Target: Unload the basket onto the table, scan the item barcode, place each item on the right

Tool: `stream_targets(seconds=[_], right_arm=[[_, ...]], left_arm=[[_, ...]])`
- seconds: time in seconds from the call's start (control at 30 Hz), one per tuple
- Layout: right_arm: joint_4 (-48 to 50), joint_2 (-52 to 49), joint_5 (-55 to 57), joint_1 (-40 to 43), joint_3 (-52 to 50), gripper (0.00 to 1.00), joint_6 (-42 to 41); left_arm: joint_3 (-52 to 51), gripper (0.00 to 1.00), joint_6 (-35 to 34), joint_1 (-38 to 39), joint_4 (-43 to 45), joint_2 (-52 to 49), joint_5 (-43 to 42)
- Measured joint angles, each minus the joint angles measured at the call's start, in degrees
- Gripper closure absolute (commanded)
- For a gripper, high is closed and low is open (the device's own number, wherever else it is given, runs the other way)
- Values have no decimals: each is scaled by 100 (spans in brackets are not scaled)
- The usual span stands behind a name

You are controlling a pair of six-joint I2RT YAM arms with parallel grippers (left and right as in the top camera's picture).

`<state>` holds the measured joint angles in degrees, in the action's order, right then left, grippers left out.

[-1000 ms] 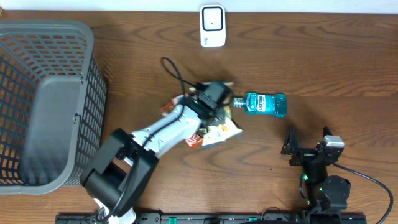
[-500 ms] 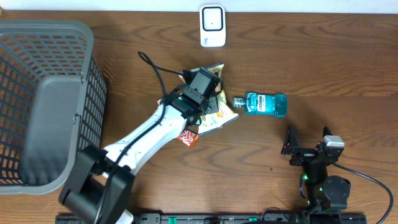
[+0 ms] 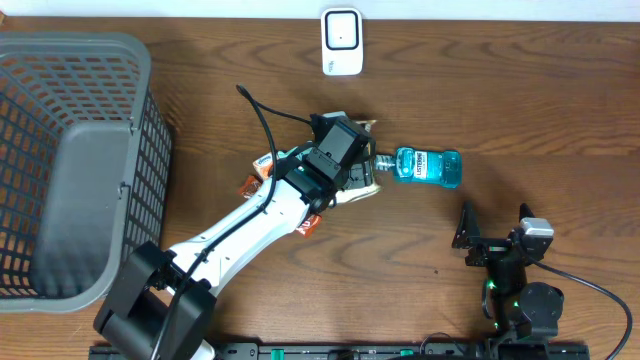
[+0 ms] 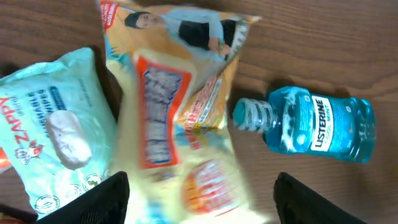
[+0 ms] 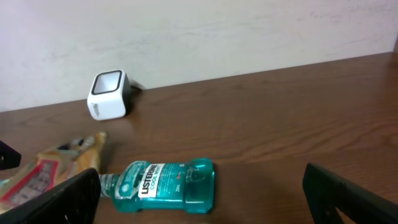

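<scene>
The left gripper (image 4: 202, 182) hangs over a heap of packets in the middle of the wooden table (image 3: 560, 100), its two fingers (image 4: 112, 196) standing wide apart. Between them lies a yellow snack packet (image 4: 180, 143) with red and orange print. It is blurred in the wrist view, so I cannot tell whether it touches the left finger, though a plain gap shows on its right side.

Its far end is printed with figures in dark tops. Left of it sits a pale green pack of Zappy wipes (image 4: 53, 134). Just right of the heap a blue Listerine bottle (image 3: 428, 166) lies on its side, cap end pointing left, just beside the packets.

A small red box (image 3: 308, 226) and an orange packet (image 3: 250, 183) peek out beside the left arm, at the near and left sides of the heap.

The white barcode scanner (image 3: 342, 40) stands at the far edge of the table, well apart from the heap. A grey mesh basket (image 3: 80, 42) fills the left side.

The right gripper (image 3: 496, 222) sits at the near right, jaws spread wide, well apart from the bottle.
</scene>
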<state>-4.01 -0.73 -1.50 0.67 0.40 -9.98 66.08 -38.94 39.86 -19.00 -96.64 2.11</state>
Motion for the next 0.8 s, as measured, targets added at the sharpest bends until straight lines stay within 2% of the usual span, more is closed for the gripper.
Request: stream_targets(seconds=[0.03,0.07,0.1,0.4,0.53,0.67,0.8], right_arm=[[0,0,0,0,0,1,0],[0,0,0,0,0,1,0],[0,0,0,0,0,1,0],[0,0,0,0,0,1,0],[0,0,0,0,0,1,0],[0,0,0,0,0,1,0],[2,0,0,0,0,1,0]], left_arm=[[0,58,-4,-4,2,0,4],[0,70,7,-4,2,0,11],[0,93,-4,-4,9,0,22],[0,93,-24,-4,37,0,284],[0,92,-267,-7,94,-98,599],[0,93,-472,-11,251,-649,627],[2,93,-684,-15,457,-1296,111]])
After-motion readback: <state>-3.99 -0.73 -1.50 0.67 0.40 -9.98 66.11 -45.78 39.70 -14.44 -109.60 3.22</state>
